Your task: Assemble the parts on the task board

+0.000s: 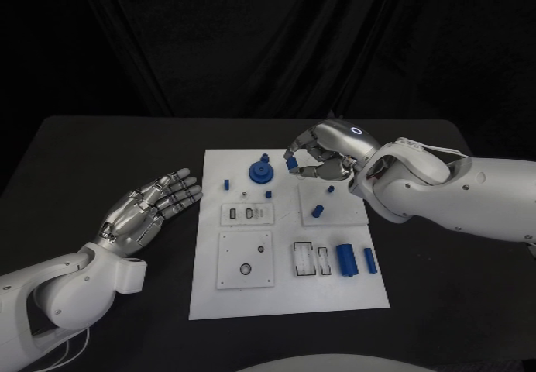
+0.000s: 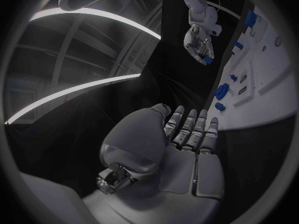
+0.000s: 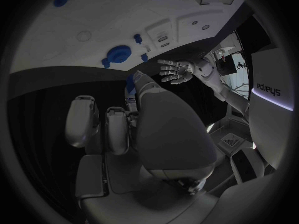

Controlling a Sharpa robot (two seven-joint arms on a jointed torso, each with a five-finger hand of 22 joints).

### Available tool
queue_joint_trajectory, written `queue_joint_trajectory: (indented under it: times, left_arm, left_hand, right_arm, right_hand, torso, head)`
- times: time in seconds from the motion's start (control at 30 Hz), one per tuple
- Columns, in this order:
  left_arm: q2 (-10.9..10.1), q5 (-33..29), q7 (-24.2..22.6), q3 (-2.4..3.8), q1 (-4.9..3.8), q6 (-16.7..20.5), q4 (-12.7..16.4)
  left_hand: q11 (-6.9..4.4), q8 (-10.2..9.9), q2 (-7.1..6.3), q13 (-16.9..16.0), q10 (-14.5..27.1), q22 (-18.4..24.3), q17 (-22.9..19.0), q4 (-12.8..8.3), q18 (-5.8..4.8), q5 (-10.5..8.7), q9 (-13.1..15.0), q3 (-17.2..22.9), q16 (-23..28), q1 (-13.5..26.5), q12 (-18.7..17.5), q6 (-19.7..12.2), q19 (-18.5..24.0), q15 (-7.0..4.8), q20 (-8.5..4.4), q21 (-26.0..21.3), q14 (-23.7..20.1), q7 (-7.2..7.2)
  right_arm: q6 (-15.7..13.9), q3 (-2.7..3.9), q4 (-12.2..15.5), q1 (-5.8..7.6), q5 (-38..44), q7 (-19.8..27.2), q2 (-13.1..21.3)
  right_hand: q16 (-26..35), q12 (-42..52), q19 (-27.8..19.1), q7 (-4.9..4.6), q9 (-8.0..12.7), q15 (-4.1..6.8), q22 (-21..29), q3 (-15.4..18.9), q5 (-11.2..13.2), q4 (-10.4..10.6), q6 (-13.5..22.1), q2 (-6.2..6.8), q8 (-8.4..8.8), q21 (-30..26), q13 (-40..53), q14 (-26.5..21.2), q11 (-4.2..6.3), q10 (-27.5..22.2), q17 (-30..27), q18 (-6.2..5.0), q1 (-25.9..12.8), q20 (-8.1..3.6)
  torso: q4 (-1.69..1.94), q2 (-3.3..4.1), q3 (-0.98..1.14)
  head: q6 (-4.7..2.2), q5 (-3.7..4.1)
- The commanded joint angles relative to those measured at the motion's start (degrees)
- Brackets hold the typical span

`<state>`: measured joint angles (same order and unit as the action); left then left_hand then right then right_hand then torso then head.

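White board (image 1: 288, 298) lies flat in the middle of the black desk (image 1: 101, 155), and we see small blue parts spread over it. A round blue part (image 1: 262, 171) stands near the far edge of the board, a short blue peg (image 1: 317, 210) lies on a raised square to its right, and two blue cylinders (image 1: 346, 259) lie side by side near the right edge. We see the right robot hand (image 1: 318, 157) above the far edge of the board, just beside the round blue part, its fingers curled around a small blue piece (image 1: 291, 164). We see the left robot hand (image 1: 151, 205) left of the board, palm up and apart from it, fingers stretched out and spread, holding nothing.
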<state>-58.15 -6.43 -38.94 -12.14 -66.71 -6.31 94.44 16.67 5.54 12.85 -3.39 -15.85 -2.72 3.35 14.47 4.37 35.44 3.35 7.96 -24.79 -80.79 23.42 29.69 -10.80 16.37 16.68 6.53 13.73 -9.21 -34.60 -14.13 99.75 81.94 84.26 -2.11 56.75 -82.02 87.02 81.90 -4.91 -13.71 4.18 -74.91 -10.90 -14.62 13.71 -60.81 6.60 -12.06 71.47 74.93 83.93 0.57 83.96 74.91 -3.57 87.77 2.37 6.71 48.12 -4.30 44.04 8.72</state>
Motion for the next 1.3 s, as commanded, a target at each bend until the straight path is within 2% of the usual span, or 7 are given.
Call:
queue_joint_trajectory:
  times: [0.03,0.2,0.37,0.53,0.67,0.97,1.3]
  left_arm:
    - [-0.18,0.17,-7.44,0.02,0.08,-0.88,0.28]
    - [-0.37,0.17,-7.36,0.02,0.08,-0.8,0.39]
    - [-0.34,0.17,-7.34,0.02,0.08,-0.77,0.37]
    - [-0.09,0.17,-7.29,0.02,0.08,-0.88,0.23]
    - [0.09,0.17,-7.26,0.02,0.08,-0.98,0.07]
    - [0.26,0.17,-7.13,0.02,0.08,-1.18,-0.14]
    - [0.4,0.17,-7.06,0.02,0.08,-1.34,-0.26]
  left_hand:
    - [0.25,0.36,0.07,-0.08,-0.26,0.07,0.09,-0.06,-0.23,0.24,0.07,0.41,-0.36,0.43,0.22,0.42,-0.12,0.11,0.02,0.25,0.26,-1.96]
    - [0.25,0.38,0.05,-0.09,-0.3,0.06,0.1,-0.06,-0.23,0.24,0.08,0.44,-0.41,0.45,0.28,0.47,-0.16,0.11,0.02,0.27,0.28,-1.97]
    - [0.25,0.38,0.05,-0.09,-0.3,0.06,0.1,-0.06,-0.23,0.24,0.08,0.44,-0.41,0.45,0.28,0.47,-0.16,0.11,0.02,0.27,0.28,-1.97]
    - [0.25,0.38,0.05,-0.09,-0.3,0.06,0.1,-0.06,-0.23,0.24,0.08,0.44,-0.41,0.45,0.28,0.47,-0.16,0.11,0.02,0.27,0.28,-1.97]
    - [0.25,0.38,0.05,-0.09,-0.3,0.06,0.1,-0.06,-0.23,0.24,0.08,0.44,-0.41,0.45,0.28,0.47,-0.16,0.11,0.02,0.27,0.28,-1.97]
    - [0.25,0.38,0.05,-0.09,-0.3,0.06,0.1,-0.06,-0.23,0.24,0.08,0.44,-0.41,0.45,0.28,0.47,-0.16,0.11,0.02,0.27,0.28,-1.97]
    - [0.26,0.42,-0.01,-0.11,-0.46,0.07,0.11,-0.05,-0.22,0.24,0.1,0.65,-0.52,0.56,0.45,0.56,-0.13,0.1,0.02,0.26,0.31,-2.01]
  right_arm:
    - [1.64,0.02,-0.39,-1.04,3.62,-3.5,-1.88]
    - [2.87,0.03,-0.82,-2.14,4.77,-4.78,-4.25]
    - [4.09,0.04,-1.08,-3.53,5.22,-5.49,-6.1]
    - [4.83,0.05,-1.32,-4.73,5.35,-5.74,-7.15]
    - [5.5,0.05,-1.52,-5.51,5.39,-5.94,-7.81]
    - [7.55,0.06,-1.99,-6.22,5.41,-6.39,-8.48]
    - [8.79,0.06,-2.39,-6.46,5.42,-6.89,-8.94]
  right_hand:
    - [0.36,-0.24,-0.54,0.83,-3.52,-0.35,-5.9,0.24,-0.4,-0.21,-0.76,-0.36,-2.17,-0.64,11.28,3.78,-0.4,2.23,6.38,-0.89,-0.42,0.12]
    - [0.38,-0.17,-0.66,0.84,-3.56,-0.35,-5.77,0.27,-0.4,-0.22,-0.78,-0.34,-2.21,-0.92,11.36,3.77,-0.39,2.31,6.37,-0.95,-0.47,0.13]
    - [0.44,-0.22,-0.78,0.86,-3.61,-0.34,-5.65,0.29,-0.39,-0.22,-0.81,-0.34,-2.25,-1.18,11.3,3.75,-0.38,2.25,6.3,-1.01,-0.5,0.13]
    - [0.55,-0.2,-0.9,0.89,-3.69,-0.34,-5.52,0.33,-0.36,-0.23,-0.85,-0.34,-2.32,-1.47,11.32,3.71,-0.37,2.26,6.19,-1.07,-0.58,0.13]
    - [0.57,-0.24,-0.96,0.92,-3.78,-0.33,-5.47,0.4,-0.32,-0.22,-0.86,-0.34,-2.4,-1.62,11.28,3.7,-0.35,2.21,6.18,-1.1,-0.72,0.13]
    - [0.77,-0.36,-1.15,1.0,-4.04,-0.3,-5.29,0.55,-0.16,-0.21,-0.9,-0.39,-2.59,-2.08,11.14,3.62,-0.29,2.05,5.99,-1.2,-1.04,0.12]
    - [1.34,-0.8,-1.66,0.86,-4.33,-0.34,-4.81,0.77,0.0,-0.26,-0.01,-0.41,-2.43,-3.26,10.67,3.39,-0.36,1.51,5.46,-1.43,-1.54,0.12]
  torso:
    - [0.12,-0.12,-0.16]
    - [0.25,-0.13,-0.13]
    - [-0.12,-0.33,0.07]
    - [-0.16,-0.22,0.17]
    - [0.01,-0.19,0.1]
    - [-0.15,-0.08,0.07]
    - [0.02,-0.05,0.1]
  head:
    - [0.22,-0.13]
    - [0.32,-0.24]
    - [0.66,-0.86]
    - [0.83,-1.0]
    - [1.08,-1.01]
    - [1.43,-1.33]
    - [1.64,-1.19]
